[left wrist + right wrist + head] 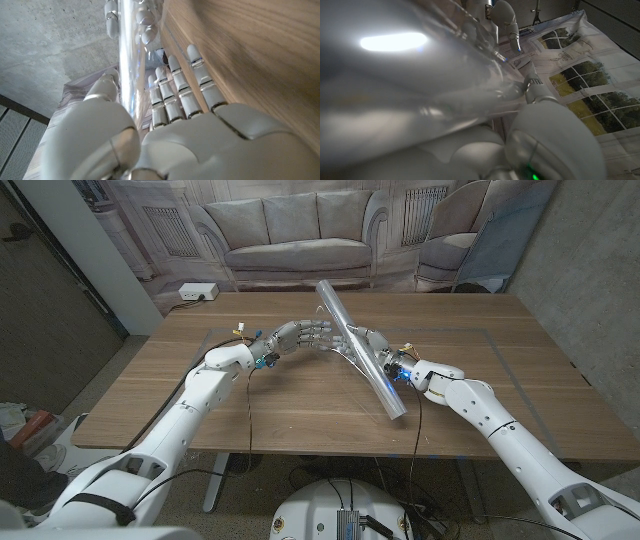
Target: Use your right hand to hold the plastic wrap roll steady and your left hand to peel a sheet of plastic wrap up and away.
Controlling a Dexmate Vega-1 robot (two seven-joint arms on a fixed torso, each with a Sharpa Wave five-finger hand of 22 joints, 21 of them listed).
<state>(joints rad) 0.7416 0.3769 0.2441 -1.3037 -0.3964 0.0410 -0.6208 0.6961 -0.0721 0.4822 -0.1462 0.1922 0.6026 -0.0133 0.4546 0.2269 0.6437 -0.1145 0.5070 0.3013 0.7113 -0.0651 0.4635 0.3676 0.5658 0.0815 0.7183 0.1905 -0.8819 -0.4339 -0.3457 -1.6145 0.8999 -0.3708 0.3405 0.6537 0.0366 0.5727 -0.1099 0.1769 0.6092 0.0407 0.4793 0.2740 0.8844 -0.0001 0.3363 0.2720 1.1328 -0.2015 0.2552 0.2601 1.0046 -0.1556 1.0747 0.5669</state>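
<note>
Your right hand [378, 350] grips plastic wrap roll [360, 345], tilted above table [300, 395]; your left hand [300, 337] reaches for roll's film.

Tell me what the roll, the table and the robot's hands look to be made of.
Plastic wrap roll: glossy clear film wound on a tube, judging by its silvery glare and see-through sheen. Table: wood or wood veneer, matte, with visible brown grain. Left hand and right hand: probably hard plastic shells, smooth pale grey, with darker metallic-looking joints.
</note>
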